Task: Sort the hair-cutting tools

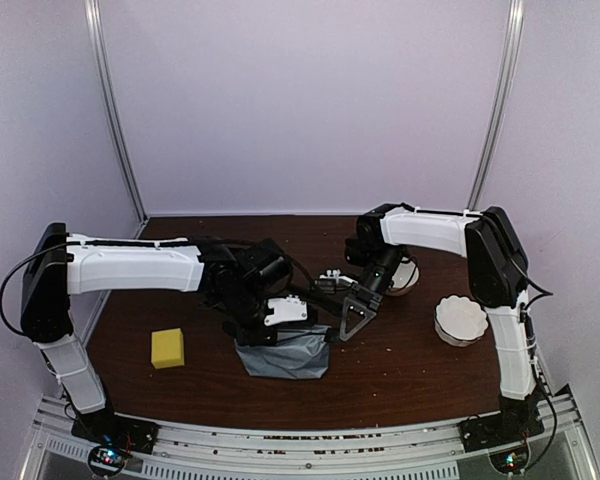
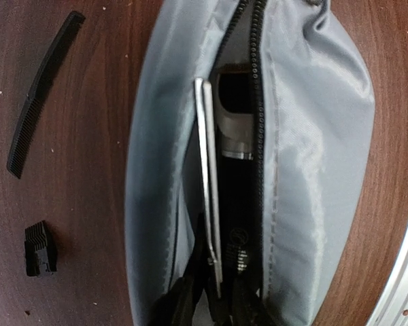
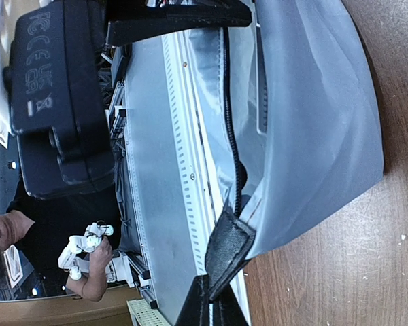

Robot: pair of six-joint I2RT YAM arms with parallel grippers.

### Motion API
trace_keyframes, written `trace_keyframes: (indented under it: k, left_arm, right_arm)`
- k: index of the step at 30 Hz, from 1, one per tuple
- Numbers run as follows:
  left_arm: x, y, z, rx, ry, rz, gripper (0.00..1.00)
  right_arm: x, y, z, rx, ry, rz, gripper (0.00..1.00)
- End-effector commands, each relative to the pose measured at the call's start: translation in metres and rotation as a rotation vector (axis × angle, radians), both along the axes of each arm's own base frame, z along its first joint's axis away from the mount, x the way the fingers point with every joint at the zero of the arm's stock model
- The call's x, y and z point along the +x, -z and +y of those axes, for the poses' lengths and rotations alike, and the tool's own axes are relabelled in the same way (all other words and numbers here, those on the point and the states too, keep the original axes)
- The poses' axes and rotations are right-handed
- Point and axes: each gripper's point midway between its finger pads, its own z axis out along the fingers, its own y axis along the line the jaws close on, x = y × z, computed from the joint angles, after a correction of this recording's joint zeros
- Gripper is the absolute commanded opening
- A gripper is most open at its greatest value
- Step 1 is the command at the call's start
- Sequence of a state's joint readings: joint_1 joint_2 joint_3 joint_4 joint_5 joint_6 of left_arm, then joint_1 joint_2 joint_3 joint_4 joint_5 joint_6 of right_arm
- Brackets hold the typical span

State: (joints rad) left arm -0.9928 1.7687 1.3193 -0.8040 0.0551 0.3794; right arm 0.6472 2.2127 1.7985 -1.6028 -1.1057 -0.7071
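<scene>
- Grey zip pouch (image 2: 313,170) lies on your brown table (image 2: 102,204) with its zipper parted.
- Look inside the opening: the steel scissors (image 2: 207,190) lie blade-up alongside the black clipper (image 2: 236,136), whose pale tip points away from the wrist camera.
- Your left gripper (image 2: 202,309) sits at the pouch mouth by the near end of the scissors. Its fingers merge with the dark shapes there, so you cannot tell whether it grips or stands parted.
- Your right gripper (image 3: 214,305) is pinched closed on the black tab (image 3: 228,248) at the pouch's end.
- The slim comb (image 2: 41,95) and the tiny attachment (image 2: 39,250) lie on the bare wood beside the pouch, apart from it.
- A yellow sponge (image 1: 167,348) sits left of the pouch, and two white bowls (image 1: 460,320) sit to its right.
</scene>
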Motion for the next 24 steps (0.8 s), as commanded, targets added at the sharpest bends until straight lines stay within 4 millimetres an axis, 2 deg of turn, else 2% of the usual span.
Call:
trace_keyframes:
  k: [1,7,10,12,16,18,20,24]
  left_arm:
    - [0.002,-0.019,-0.006,-0.057,0.006,-0.026,0.23]
    - [0.002,-0.041,-0.01,-0.14,0.009,-0.064,0.18]
    - [0.014,-0.059,-0.01,-0.191,-0.05,-0.142,0.18]
    - [0.031,-0.074,-0.006,-0.229,-0.141,-0.223,0.2]
    - [0.062,-0.094,0.017,-0.272,-0.376,-0.288,0.22]
    - [0.074,-0.111,0.034,-0.338,-0.51,-0.326,0.2]
    - [0.074,-0.129,0.047,-0.456,-0.585,-0.334,0.22]
    - [0.071,-0.146,0.081,-0.581,-0.742,-0.332,0.33]
  right_arm:
    - [0.004,-0.002,-0.001,-0.003,0.003,-0.004,0.0]
    - [0.007,0.0,-0.001,-0.009,0.008,-0.017,0.0]
    - [0.009,0.002,-0.002,-0.025,0.003,-0.036,0.01]
    - [0.011,0.004,-0.005,-0.048,0.006,-0.063,0.03]
    - [0.026,0.017,-0.012,-0.143,0.043,-0.18,0.05]
    - [0.032,0.019,-0.015,-0.18,0.05,-0.228,0.06]
    - [0.027,0.011,-0.017,-0.165,0.025,-0.228,0.12]
    - [0.028,-0.004,-0.016,-0.117,0.035,-0.27,0.26]
